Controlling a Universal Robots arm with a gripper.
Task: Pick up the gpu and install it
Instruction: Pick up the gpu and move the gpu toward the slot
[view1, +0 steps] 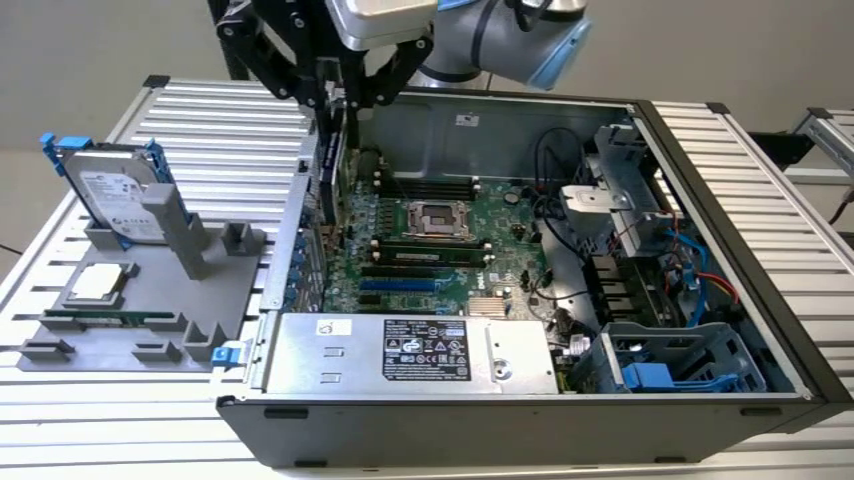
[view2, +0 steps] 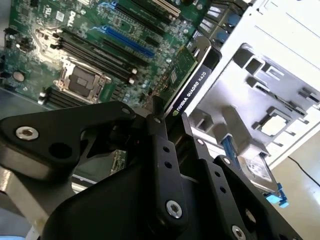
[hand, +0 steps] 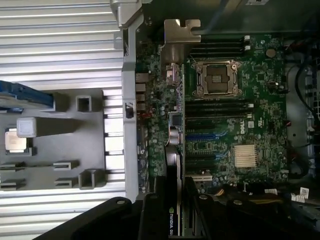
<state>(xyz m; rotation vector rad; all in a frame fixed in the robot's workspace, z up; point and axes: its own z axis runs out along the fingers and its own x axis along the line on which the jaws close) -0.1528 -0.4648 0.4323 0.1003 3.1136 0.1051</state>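
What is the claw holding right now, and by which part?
The slim black-shrouded green graphics card, pinched across both faces at its upper end, hanging over the green motherboard.

Glossy black plastic gpu (view2: 194, 80) shroud; matt black pincer (view2: 171, 118); ribbed metal table (view1: 200, 120).

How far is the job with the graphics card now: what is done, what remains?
Done: the slim black-and-green gpu is off the grey holder tray, where the silver hard drive stands. In hand: the black gripper is shut on it, holding it upright over the green motherboard. Left: seating; I cannot see it pressed into a slot.
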